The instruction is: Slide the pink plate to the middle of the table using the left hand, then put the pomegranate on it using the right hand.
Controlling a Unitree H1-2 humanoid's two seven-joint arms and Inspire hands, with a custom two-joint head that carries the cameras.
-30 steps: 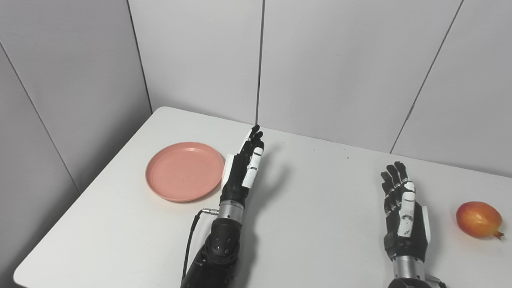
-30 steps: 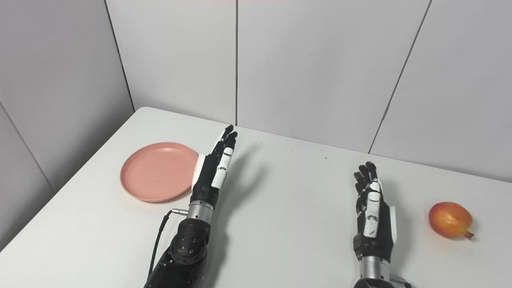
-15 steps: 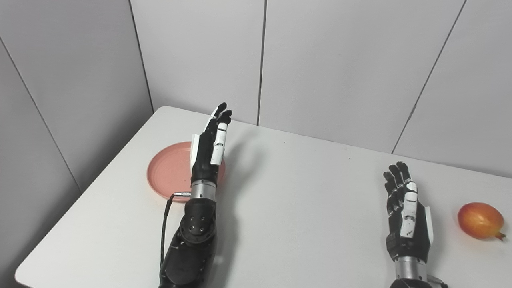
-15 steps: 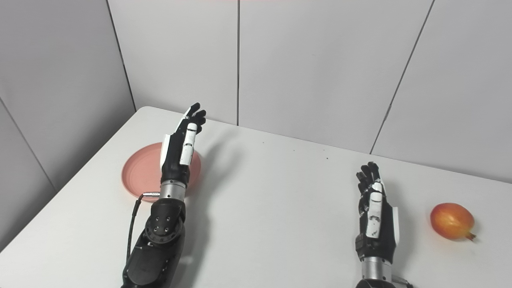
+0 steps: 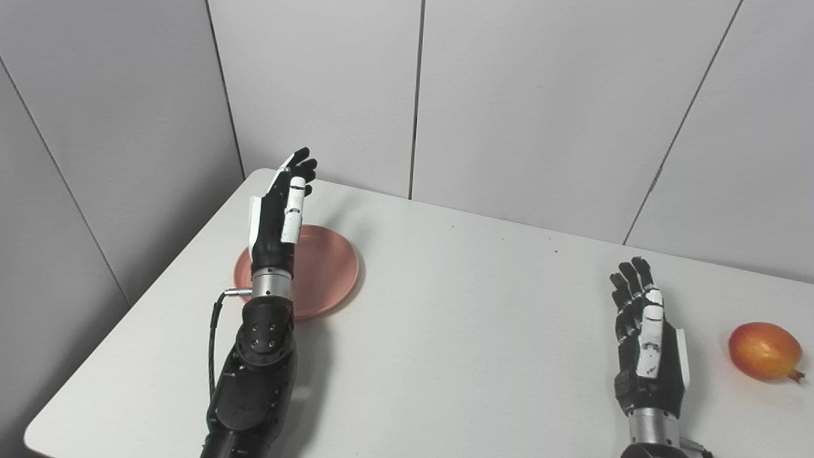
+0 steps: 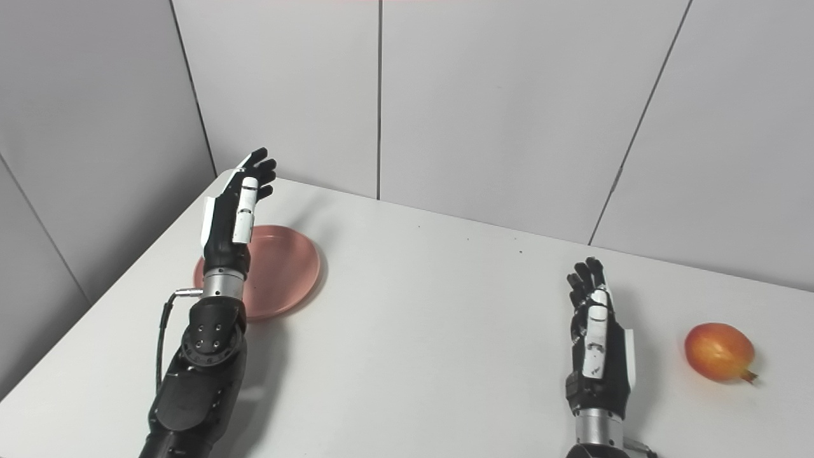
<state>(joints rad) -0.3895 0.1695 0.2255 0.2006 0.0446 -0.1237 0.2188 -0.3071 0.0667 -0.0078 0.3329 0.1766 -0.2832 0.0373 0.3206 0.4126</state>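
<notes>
White bench (image 5: 458,331) is seen set into a corner of grey wall panels; pink plate (image 5: 324,270) is laid flat near its far left corner, pomegranate (image 5: 763,351) is laid near the right edge, well apart from the plate

Table (image 5: 483,356): smooth white top, matt with faint sheen, few dark specks toward upper centre. Pink plate (image 5: 327,267), left of frame: matt plastic look, even colour, smooth. Pomegranate (image 5: 763,350), right edge: glossy red-orange skin, small highlight. Left hand (image 5: 280,213) and right hand (image 5: 645,343): black and white hard plastic shells, slightly shiny; brushed metal wrist rings. Wall panels (image 5: 540,95) behind: plain grey-white, matt, dark seams.
</notes>
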